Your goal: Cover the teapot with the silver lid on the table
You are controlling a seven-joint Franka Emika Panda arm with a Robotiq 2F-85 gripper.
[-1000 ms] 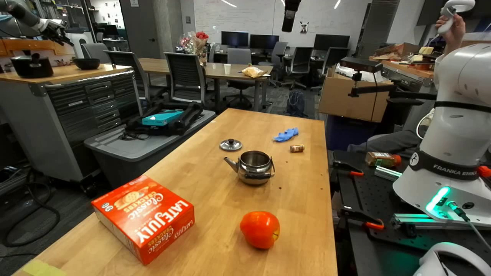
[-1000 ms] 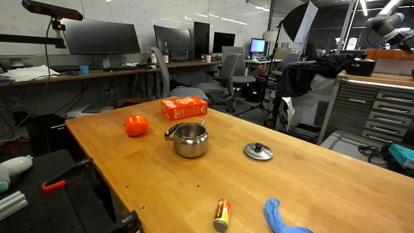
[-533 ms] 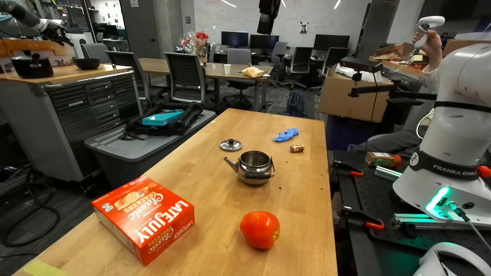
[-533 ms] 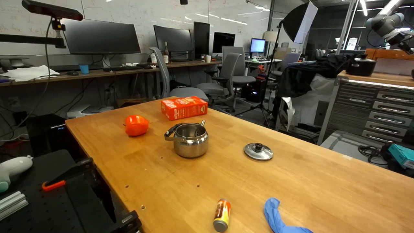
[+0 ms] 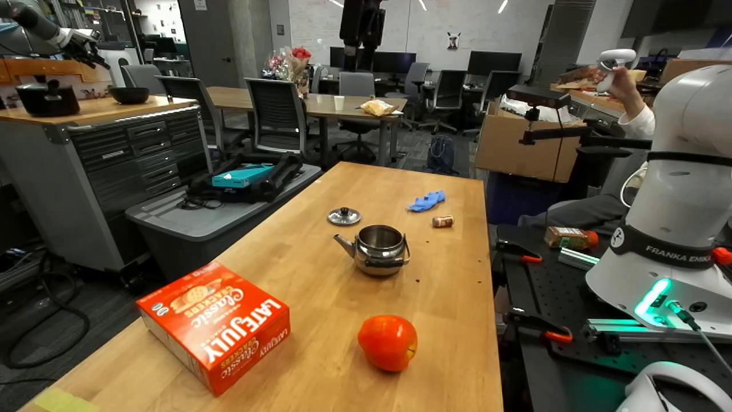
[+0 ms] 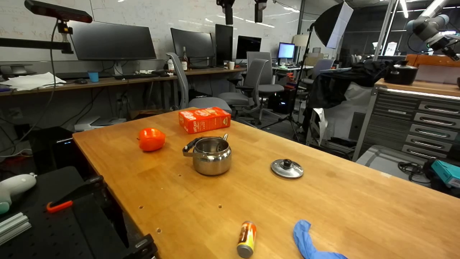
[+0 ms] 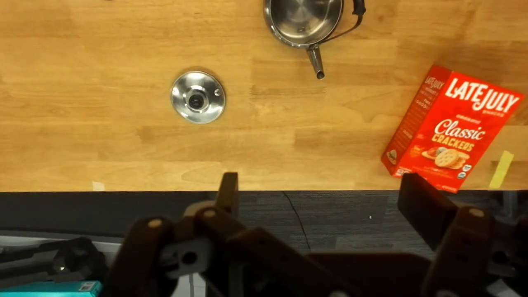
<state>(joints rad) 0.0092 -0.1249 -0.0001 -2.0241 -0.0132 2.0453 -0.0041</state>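
Gripper (image 6: 243, 18) lower than half a second ago: in an exterior view both fingers (image 6: 229, 14) now hang at top centre, where a single dark tip showed. Spread wide. Lid (image 7: 198, 97) unmoved, well apart from them: upper left in wrist view, fingers reaching in from the bottom. Flat on table (image 7: 123, 161), round, shiny silver, dark-knobbed. Teapot (image 7: 303, 18) top centre, open-mouthed.
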